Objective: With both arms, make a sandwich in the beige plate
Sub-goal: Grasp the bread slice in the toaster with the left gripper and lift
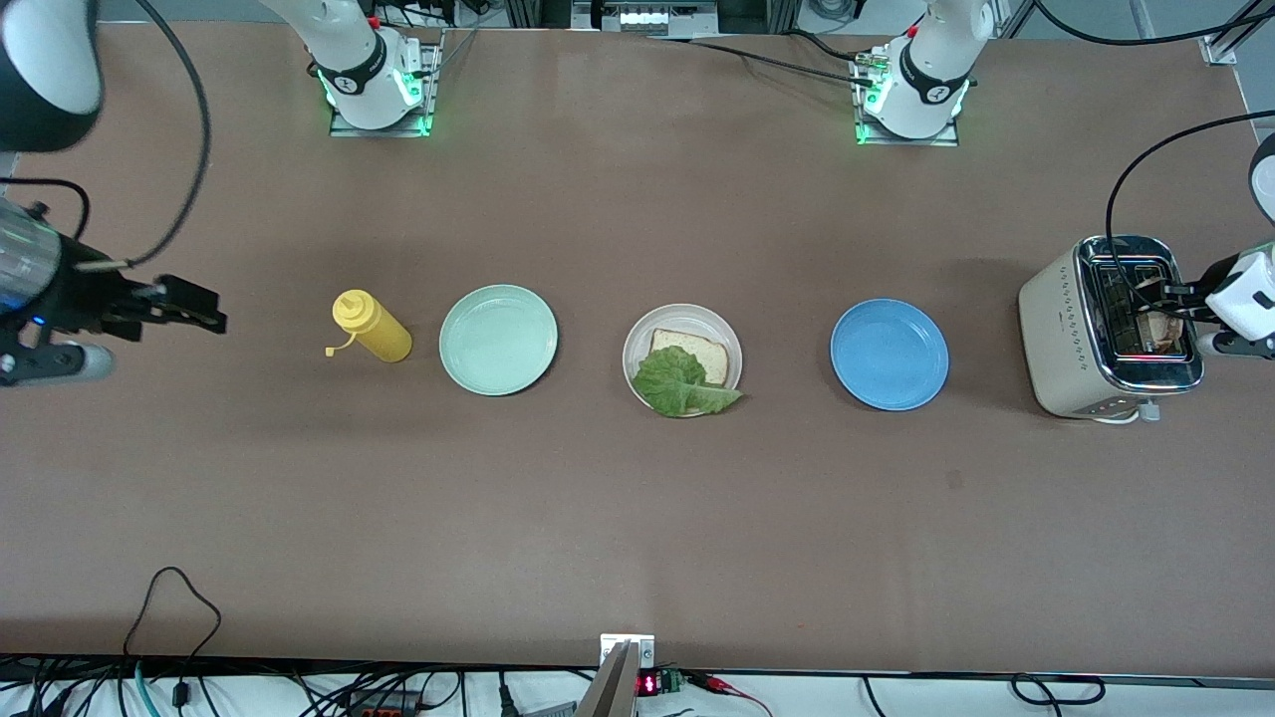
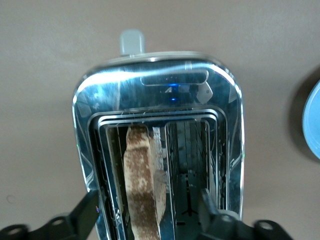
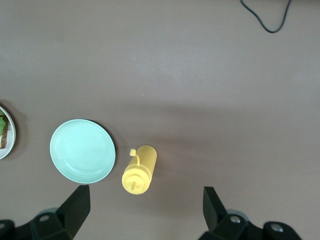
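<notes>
The beige plate [image 1: 637,344] sits mid-table and holds one bread slice [image 1: 700,352] with a green lettuce leaf [image 1: 682,386] lying on it. A second, toasted slice [image 2: 142,180] stands in one slot of the cream and chrome toaster [image 1: 1056,319] at the left arm's end of the table. My left gripper [image 1: 1160,304] hangs over that slot, open. Its fingers [image 2: 87,210] straddle the toasted slice [image 1: 1160,327] without touching it. My right gripper [image 1: 209,311] moves open and empty above the table at the right arm's end, and the right wrist view shows it [image 3: 146,194] empty.
A yellow squeeze bottle [image 1: 371,327] lies beside a mint-green plate [image 1: 498,339], between the right gripper and the beige plate. A blue plate [image 1: 889,354] sits between the beige plate and the toaster. Cables run along the table edge nearest the front camera.
</notes>
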`<state>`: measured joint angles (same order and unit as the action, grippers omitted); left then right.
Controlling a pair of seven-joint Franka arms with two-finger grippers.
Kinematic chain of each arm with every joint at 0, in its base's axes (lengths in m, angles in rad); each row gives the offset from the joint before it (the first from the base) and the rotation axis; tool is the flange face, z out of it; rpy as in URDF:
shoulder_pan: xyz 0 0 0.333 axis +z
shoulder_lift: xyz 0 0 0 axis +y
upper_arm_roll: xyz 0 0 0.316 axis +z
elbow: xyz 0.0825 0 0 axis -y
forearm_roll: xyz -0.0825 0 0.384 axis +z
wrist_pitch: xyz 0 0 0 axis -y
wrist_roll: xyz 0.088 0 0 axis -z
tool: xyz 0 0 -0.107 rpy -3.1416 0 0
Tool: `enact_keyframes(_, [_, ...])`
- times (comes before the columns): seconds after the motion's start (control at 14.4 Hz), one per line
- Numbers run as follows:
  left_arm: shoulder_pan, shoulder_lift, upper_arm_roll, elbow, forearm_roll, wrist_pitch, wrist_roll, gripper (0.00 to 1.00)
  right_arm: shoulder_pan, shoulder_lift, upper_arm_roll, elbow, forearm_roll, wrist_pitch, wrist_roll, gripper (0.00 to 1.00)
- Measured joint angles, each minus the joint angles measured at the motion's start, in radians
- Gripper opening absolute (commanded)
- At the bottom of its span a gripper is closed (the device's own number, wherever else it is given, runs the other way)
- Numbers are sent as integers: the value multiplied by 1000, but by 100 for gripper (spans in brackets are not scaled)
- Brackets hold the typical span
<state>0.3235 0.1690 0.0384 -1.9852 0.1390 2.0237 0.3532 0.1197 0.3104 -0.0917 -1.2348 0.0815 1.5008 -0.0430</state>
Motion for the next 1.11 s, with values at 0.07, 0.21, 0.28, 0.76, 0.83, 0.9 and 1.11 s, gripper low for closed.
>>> enact_keyframes(0.07, [7,-2,0,-8,0,0,7,20,-28,-29,25,-24,-13,1,10,100])
enact_keyframes(0.21, [16,-3,0,-12,0,0,28,10,-76,-93,87,-85,-47,4,75,100])
enact_keyframes(0.28, [17,-4,0,-12,0,0,38,8,-91,-127,119,-121,-63,12,106,100])
enact_keyframes(0.76, [16,-22,-12,40,0,-59,54,5,-97,-357,156,-435,-78,156,151,100])
enact_keyframes(0.83, [15,-25,-14,72,0,-108,56,5,-96,-365,151,-448,-78,162,151,100])
enact_keyframes(0.9, [15,-28,-15,106,0,-159,58,5,-91,-367,142,-453,-78,166,151,100])
enact_keyframes(1.11, [14,-39,-24,209,0,-313,64,5,-82,-367,127,-454,-78,172,151,100])
